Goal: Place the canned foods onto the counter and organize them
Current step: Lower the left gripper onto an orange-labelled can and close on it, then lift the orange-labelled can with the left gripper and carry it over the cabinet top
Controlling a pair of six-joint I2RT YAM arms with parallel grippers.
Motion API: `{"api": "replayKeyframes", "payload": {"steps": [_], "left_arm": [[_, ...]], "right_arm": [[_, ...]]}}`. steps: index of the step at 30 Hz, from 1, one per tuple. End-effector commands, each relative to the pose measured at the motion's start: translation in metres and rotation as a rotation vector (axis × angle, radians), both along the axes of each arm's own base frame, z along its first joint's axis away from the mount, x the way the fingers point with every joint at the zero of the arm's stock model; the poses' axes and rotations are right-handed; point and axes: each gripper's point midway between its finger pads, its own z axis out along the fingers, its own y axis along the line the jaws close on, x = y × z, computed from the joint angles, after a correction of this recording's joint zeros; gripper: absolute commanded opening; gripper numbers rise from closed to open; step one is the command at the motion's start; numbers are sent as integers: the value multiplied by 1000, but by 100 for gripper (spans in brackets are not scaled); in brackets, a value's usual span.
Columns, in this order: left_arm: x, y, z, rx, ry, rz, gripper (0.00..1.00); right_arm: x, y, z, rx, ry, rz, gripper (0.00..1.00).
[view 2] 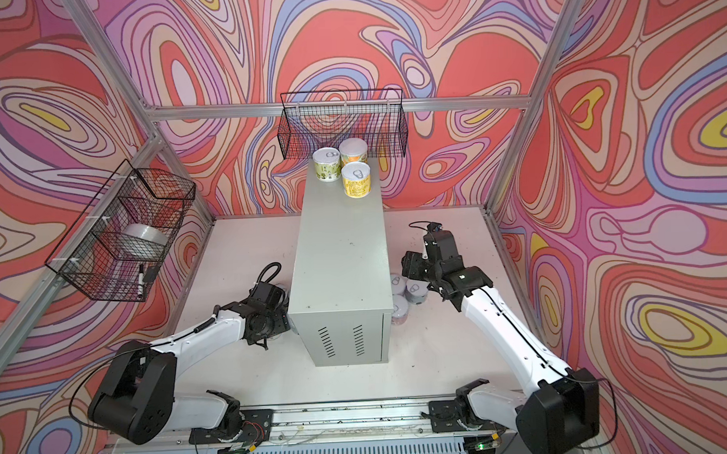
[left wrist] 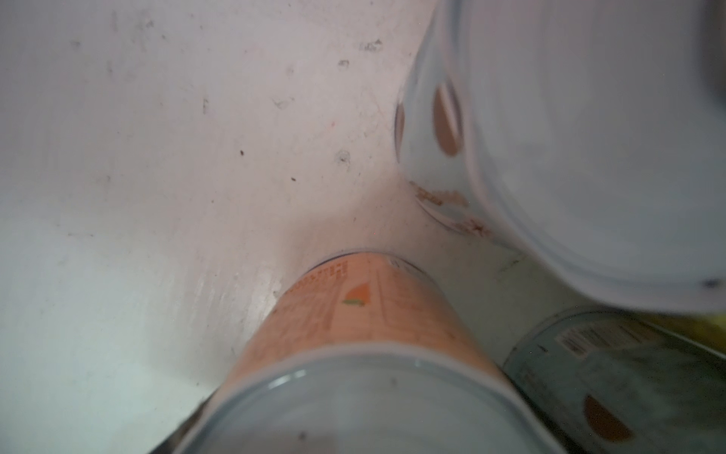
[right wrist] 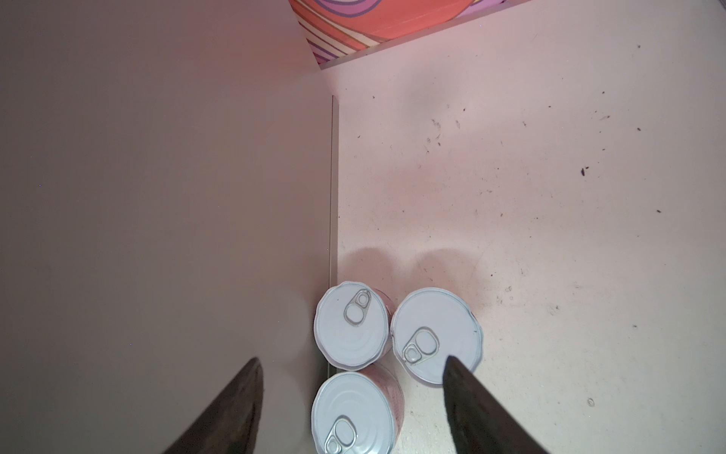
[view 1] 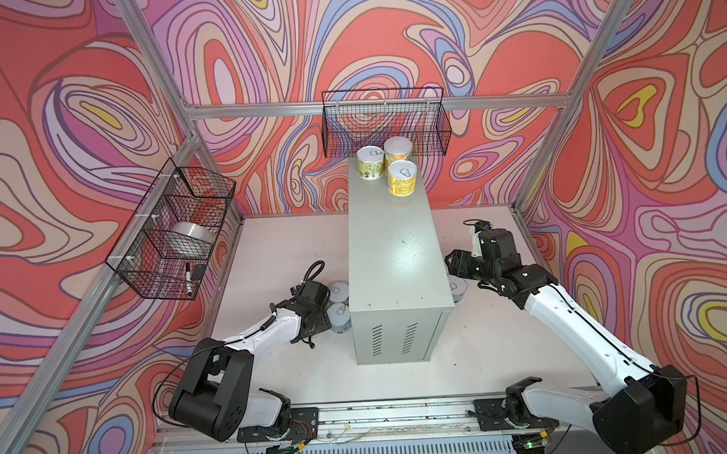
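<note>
Swirling red, pink and lilac wallpaper (view 1: 388, 40) surrounds a white worktop (view 1: 279, 247). On the right gripper (right wrist: 351, 358), the dark fingers (right wrist: 235, 408) stand apart with nothing clamped between them. They hover over three pull-tab cans (right wrist: 351, 326) standing upright on the worktop, right beside the grey cabinet (view 1: 392, 252).

The left gripper (view 1: 320, 319) sits low at the cabinet's other side among more cans (view 1: 340, 314). Its fingers are apart. Its wrist view shows an orange-labelled can (left wrist: 373, 326) very close, with a pale blue can (left wrist: 550, 157) and a dark-labelled can (left wrist: 628, 373) beside it.

Three placed cans (view 1: 402, 176) stand at the far end of the cabinet's top, below a wire basket (view 1: 385, 123).
</note>
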Motion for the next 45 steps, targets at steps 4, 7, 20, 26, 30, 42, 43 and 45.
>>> {"api": "replayKeyframes", "payload": {"steps": [4,7,20,26,30,42,43,45], "left_arm": [[2,3,5,35,4,19,62],[5,5,10,54,-3,11,41],[10,4,47,86,-30,-101,0],[5,-12,97,9,-41,-200,0],[-2,-18,139,-14,-47,-247,0],[-10,-21,283,51,-182,-372,0],[-10,-23,290,67,-181,-391,0],[-9,-28,307,102,-173,-434,0]], "right_arm": [[1,-5,-5,-20,-11,-8,74],[1,-4,-7,-17,-7,-6,74],[3,-3,-6,-16,-5,-8,74],[3,-6,2,-29,-18,-12,74],[2,-7,4,-33,-18,-15,74],[4,-13,31,-54,-44,-21,74],[4,-14,33,-58,-41,-21,74],[2,-15,39,-57,-46,-22,74]]}}
